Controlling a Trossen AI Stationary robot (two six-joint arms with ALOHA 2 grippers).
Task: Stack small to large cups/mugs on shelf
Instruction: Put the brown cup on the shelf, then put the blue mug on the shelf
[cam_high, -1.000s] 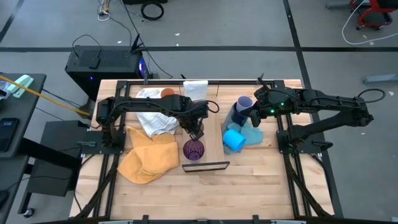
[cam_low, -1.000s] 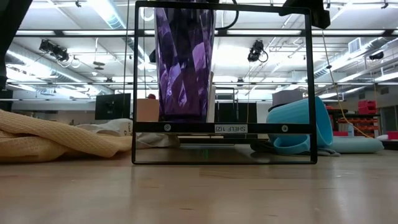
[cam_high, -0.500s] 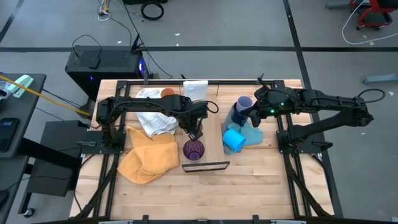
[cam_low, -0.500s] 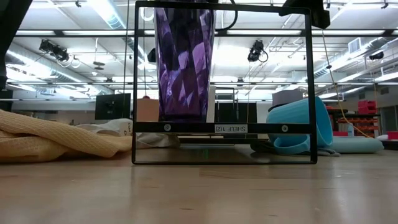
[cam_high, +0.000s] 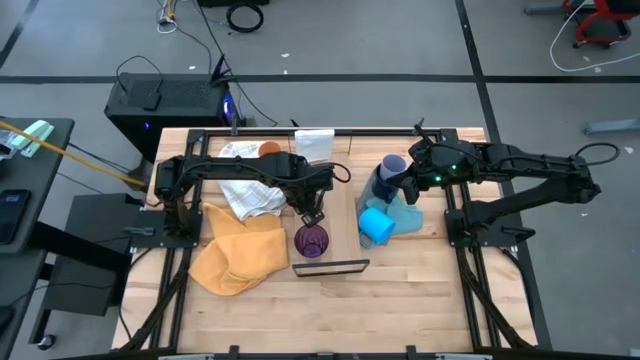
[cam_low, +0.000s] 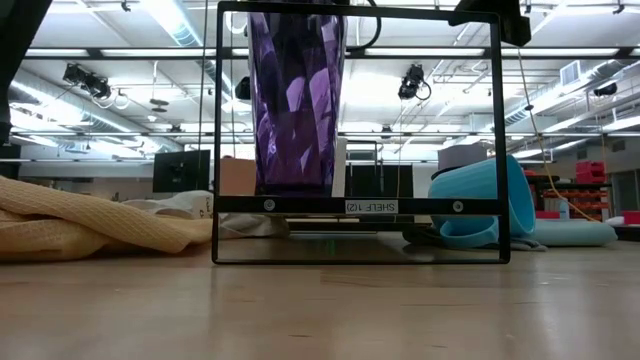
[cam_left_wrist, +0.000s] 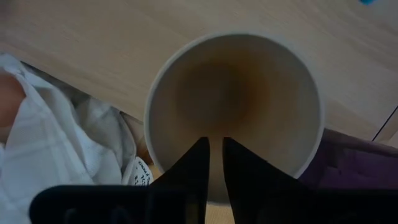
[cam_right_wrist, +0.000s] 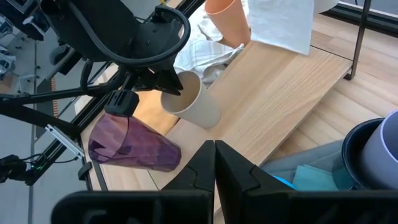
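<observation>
Risk: we see the left gripper (cam_right_wrist: 176, 91) nearly shut over the mouth of the tan cup (cam_right_wrist: 191, 98) on the shelf (cam_right_wrist: 273, 99), beside the purple tumbler (cam_high: 312, 241); a slip could topple both. Right gripper (cam_right_wrist: 215, 149) waits, fingers pressed together.

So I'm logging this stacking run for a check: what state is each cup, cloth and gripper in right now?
left gripper: nearly shut over the tan cup's mouth, above the shelf
tan cup: upright on the shelf
purple tumbler: upright on the shelf, empty
light blue mug: lying on its side
orange cup: on the white cloth
yellow cloth: crumpled
right gripper: shut, empty
</observation>
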